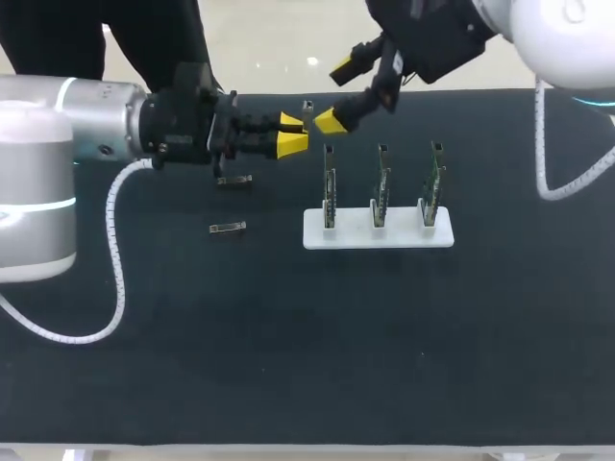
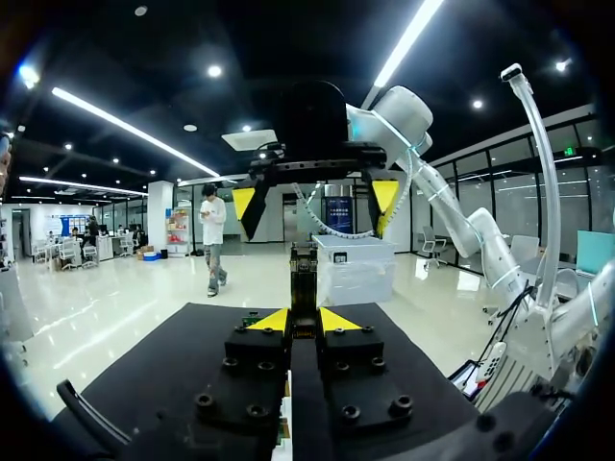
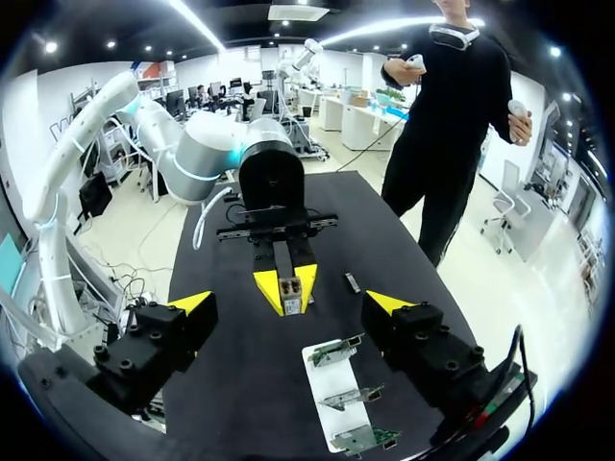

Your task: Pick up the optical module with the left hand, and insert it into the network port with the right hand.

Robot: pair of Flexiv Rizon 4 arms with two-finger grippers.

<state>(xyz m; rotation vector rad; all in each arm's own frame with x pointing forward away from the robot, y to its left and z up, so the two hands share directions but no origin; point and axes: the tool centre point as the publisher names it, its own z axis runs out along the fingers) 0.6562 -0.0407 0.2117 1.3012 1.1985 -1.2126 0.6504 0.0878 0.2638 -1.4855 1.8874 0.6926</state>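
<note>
My left gripper (image 1: 296,133) is shut on the small metal optical module (image 2: 304,274), which sticks out past its yellow tips. In the right wrist view the module's end face (image 3: 286,285) points toward my right gripper (image 3: 290,303), whose fingers stand wide open and apart from it. In the head view my right gripper (image 1: 337,94) hangs just right of the left one, above the table's far side. A white holder (image 1: 378,237) stands in front of them with three upright circuit boards (image 1: 381,187) carrying the network ports.
Two more modules lie flat on the black table, one (image 1: 233,181) under the left gripper and one (image 1: 228,228) nearer the front. The holder's boards (image 3: 338,351) lie below the right gripper.
</note>
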